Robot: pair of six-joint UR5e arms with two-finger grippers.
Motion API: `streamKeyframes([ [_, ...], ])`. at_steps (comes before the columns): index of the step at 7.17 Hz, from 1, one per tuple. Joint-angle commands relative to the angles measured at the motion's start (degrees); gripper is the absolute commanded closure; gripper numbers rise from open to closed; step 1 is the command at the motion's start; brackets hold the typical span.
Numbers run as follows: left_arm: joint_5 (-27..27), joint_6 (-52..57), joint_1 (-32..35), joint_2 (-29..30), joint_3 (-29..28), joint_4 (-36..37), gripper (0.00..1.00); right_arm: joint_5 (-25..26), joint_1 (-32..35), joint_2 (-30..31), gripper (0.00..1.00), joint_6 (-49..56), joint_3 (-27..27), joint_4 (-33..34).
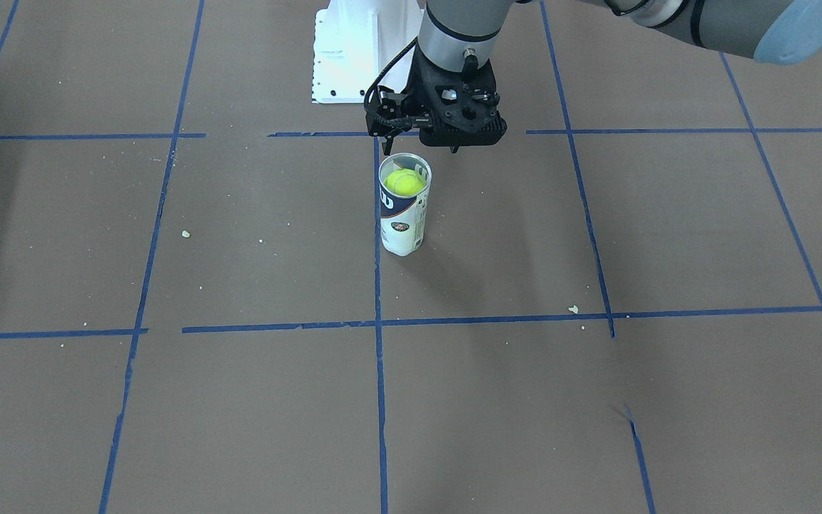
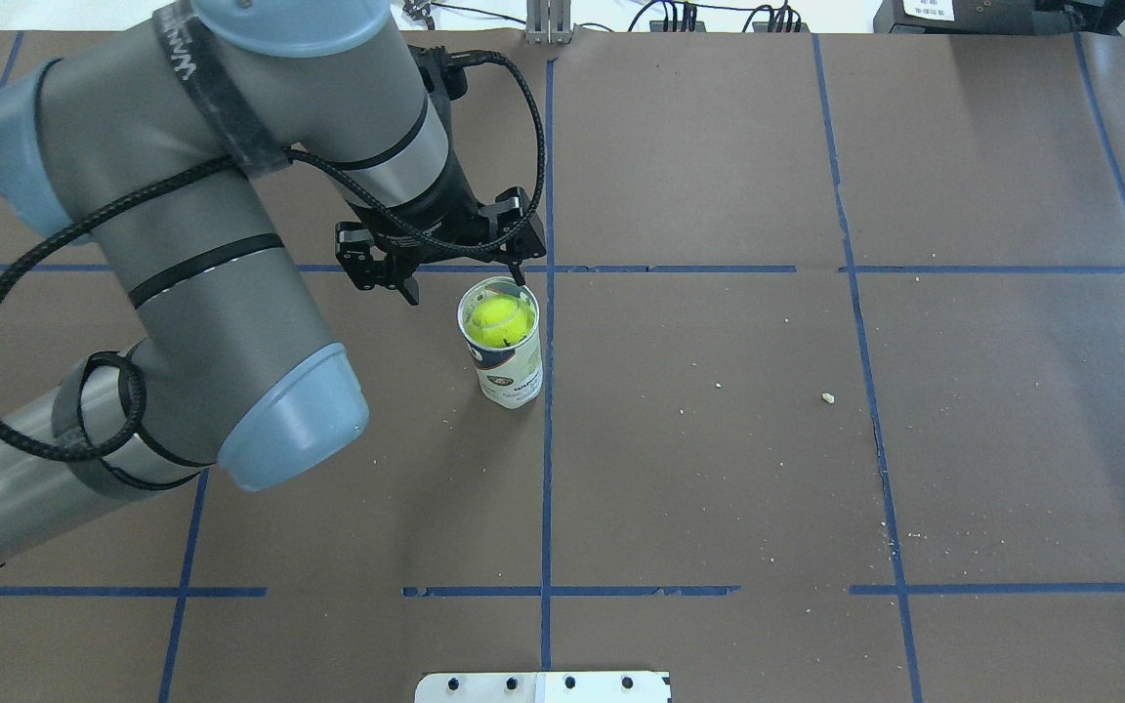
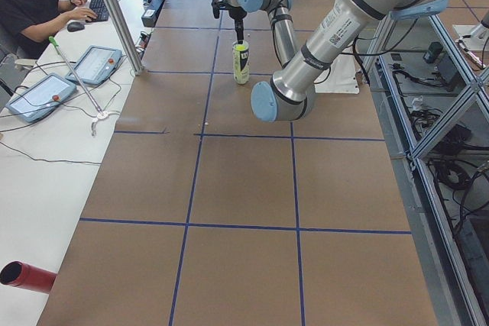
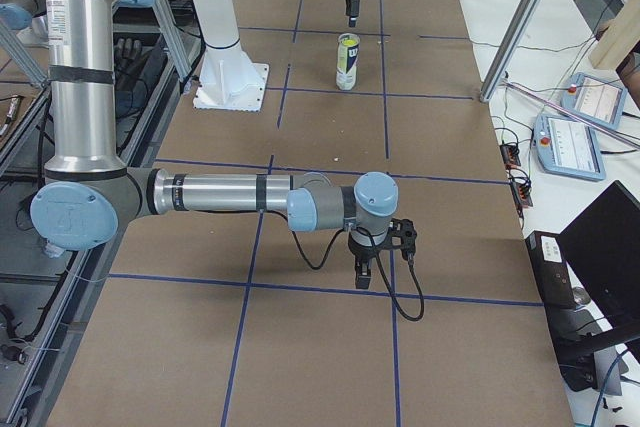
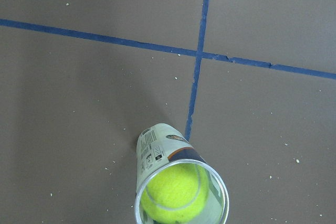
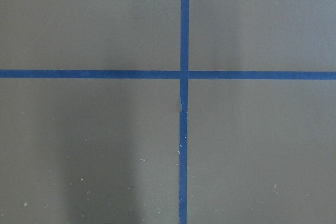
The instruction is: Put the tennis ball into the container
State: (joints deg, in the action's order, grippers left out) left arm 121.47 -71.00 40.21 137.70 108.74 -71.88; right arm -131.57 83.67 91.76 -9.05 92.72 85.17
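Yellow-green felt shows through the open mouth of the container. In the front-facing view the tennis ball sits inside the upright can, and the left claw hangs above the rim at the can's 1 o'clock.

Overhead, the left claw is spread wide with nothing held, and one tip is almost over the rim at the can's 12 o'clock. I judge this the main hazard. A low sideways retreat toward 6 o'clock could clip the rim and topple the tall, narrow can. The ball would then roll out across the worktop. Lifting straight up first would avoid that.

From the left end, the can stands upright just beneath the claw tips.

From the right end, the right claw hangs low over the worktop, well apart from the can. I cannot tell whether it is spread or pressed together.

The left wrist camera shows the can at 6 o'clock, with the ball in its mouth. The right wrist camera shows only worktop and blue tape.
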Motion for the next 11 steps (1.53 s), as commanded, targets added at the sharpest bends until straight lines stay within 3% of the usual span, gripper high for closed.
streamKeyframes([
  [1,-0.4,1.0,0.5,-3.8,4.8,-0.1,0.0,0.0,0.0,0.0,0.0,0.0,0.0,0.0],
  [4,0.5,17.8,10.1,-11.2,4.6,-1.4,0.0,0.0,0.0,0.0,0.0,0.0,0.0,0.0],
  [6,6.3,32.0,21.7,-20.2,3.7,-4.1,0.0,0.0,0.0,0.0,0.0,0.0,0.0,0.0],
  [8,7.6,51.0,33.2,-30.2,-2.3,-8.3,0.0,0.0,0.0,0.0,0.0,0.0,0.0,0.0],
  [11,7.6,74.8,46.9,-39.0,-10.5,-9.8,0.0,0.0,0.0,0.0,0.0,0.0,0.0,0.0],
])
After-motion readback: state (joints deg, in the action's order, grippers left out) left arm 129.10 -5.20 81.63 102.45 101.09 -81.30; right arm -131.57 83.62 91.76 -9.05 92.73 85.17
